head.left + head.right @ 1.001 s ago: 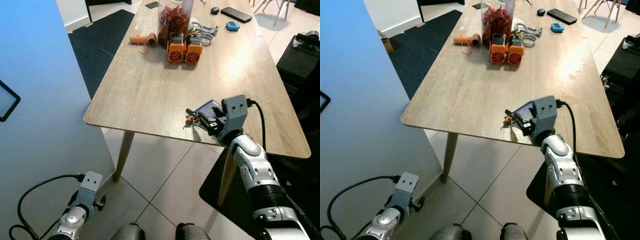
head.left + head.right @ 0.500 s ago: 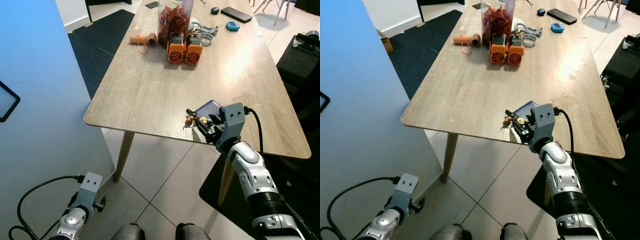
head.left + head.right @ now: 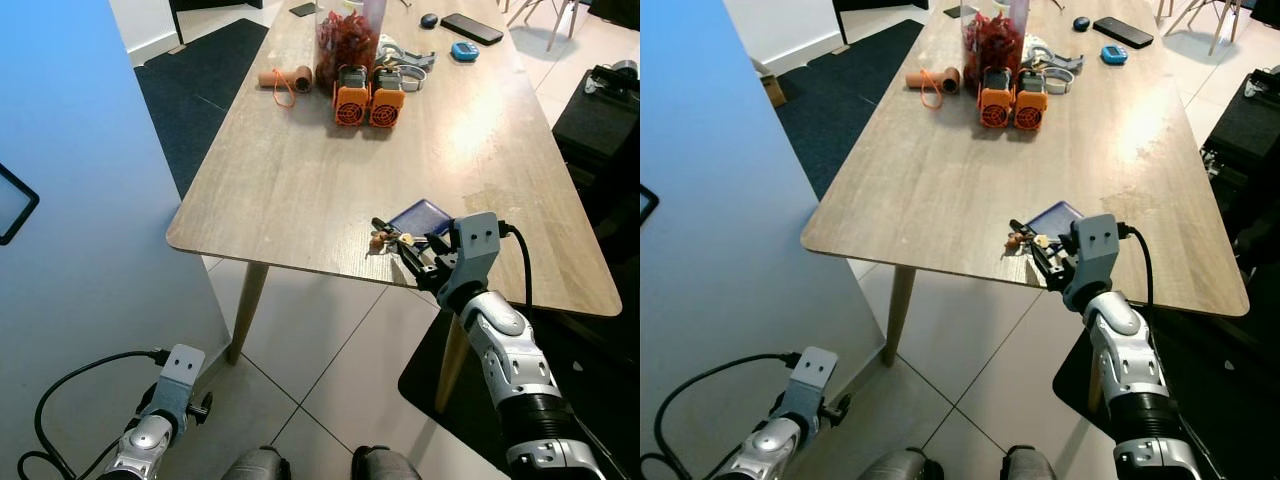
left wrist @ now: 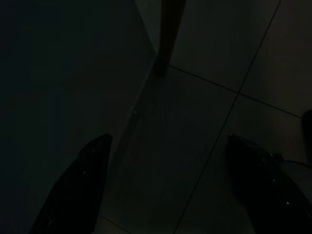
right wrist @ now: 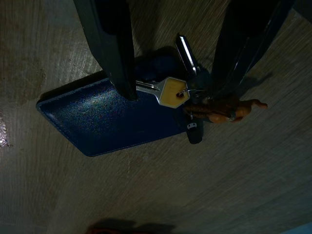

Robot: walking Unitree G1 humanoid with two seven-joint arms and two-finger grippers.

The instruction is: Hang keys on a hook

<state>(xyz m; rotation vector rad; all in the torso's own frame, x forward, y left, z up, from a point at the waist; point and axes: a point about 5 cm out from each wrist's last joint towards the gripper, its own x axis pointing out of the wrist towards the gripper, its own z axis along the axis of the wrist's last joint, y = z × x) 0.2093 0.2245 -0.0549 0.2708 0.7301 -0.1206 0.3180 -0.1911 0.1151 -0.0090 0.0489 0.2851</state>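
Our keys (image 5: 187, 97) lie at the table (image 3: 290, 170) edge, partly on a blue wallet (image 5: 112, 117), a small orange charm at their 3 o'clock (seen from the right wrist). Our right gripper (image 5: 175, 73) straddles them, fingers parted, nothing held yet. The risk, we judge: one finger rests on the wallet, so closing could pinch it too, or nudge the keys off the edge. Our left gripper (image 4: 170, 190) hangs idle, spread wide.
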